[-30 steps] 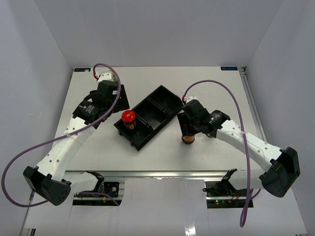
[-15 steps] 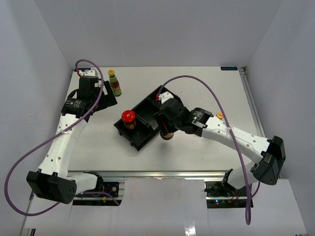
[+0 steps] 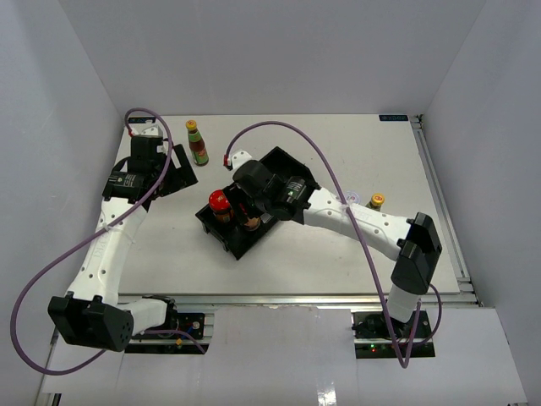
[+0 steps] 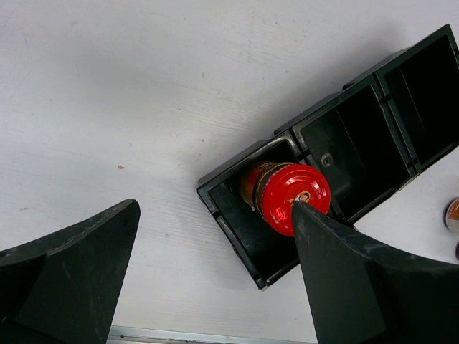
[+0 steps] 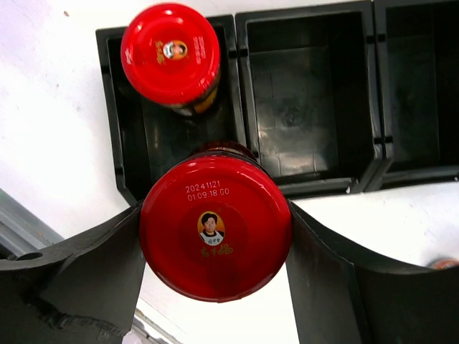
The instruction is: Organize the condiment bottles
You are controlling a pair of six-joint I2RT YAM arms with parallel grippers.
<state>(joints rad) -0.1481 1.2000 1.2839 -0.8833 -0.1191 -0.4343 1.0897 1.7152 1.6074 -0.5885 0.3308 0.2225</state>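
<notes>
The right claw (image 5: 215, 215) pinches a red-lidded jar (image 5: 215, 233) by its round sides, with the black tray (image 5: 240, 93) and twin jar (image 5: 170, 51) just below it; it looks like hard, heavy, slippery glass, and the left claw (image 4: 215, 209) is spread wide

Parts being hidden or cropped

Overhead, the right gripper (image 3: 251, 217) is covering nearly all of its jar (image 3: 252, 224). In its wrist view the lid (image 5: 215, 226) is hiding the jar's body and part of the tray (image 5: 241, 72), whose end compartment is running off the edge. A finger (image 4: 344, 287) of the left gripper (image 4: 215, 208) is overlapping the other jar (image 4: 287, 193), and a round thing (image 4: 452, 213) is getting cropped beyond naming.
</notes>
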